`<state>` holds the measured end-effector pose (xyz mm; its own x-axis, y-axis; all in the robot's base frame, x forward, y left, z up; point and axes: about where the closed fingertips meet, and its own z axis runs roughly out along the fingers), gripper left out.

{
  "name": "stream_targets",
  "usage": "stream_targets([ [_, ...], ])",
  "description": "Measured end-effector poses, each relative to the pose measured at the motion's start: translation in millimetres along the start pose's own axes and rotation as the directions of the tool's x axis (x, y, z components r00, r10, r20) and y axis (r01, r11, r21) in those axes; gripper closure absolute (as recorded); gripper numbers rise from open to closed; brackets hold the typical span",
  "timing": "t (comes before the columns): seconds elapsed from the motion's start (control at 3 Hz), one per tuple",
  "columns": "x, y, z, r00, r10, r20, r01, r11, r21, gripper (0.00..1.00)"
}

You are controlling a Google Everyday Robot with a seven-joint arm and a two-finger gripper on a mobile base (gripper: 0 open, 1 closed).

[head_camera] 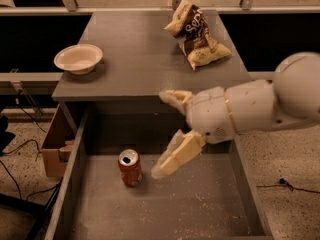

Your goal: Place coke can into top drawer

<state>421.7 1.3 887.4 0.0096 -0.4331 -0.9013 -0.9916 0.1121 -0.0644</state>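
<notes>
Can (130, 168) stands upright on the drawer (200, 206) floor, left side. Your gripper (160, 134) hangs just right of it, spread wide and empty. The can sits lower-left, clear of both fingers.

Red coke can (130, 168) upright on floor of open grey top drawer (205, 211), gripper (160, 134) just right, fingers (177, 154) spread

I see the red, silver-topped coke can (130, 168) on the speckled grey floor of the top drawer (165, 211). My white gripper (160, 134), its cream fingers spread, hangs just right of the can. The grey countertop (135, 64) carries a brown-and-tan chip bag (196, 36) and a cream bowl (78, 58).
</notes>
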Motion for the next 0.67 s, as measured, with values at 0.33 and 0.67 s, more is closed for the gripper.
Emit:
stream_targets([
  [0.33,-25,-5,-60,0.976,-0.076,-0.205,0.116,0.9753,0.188,0.0],
  [0.67,-38,-37,-122,0.877,-0.084,-0.473,0.307,0.8549,0.418,0.0],
])
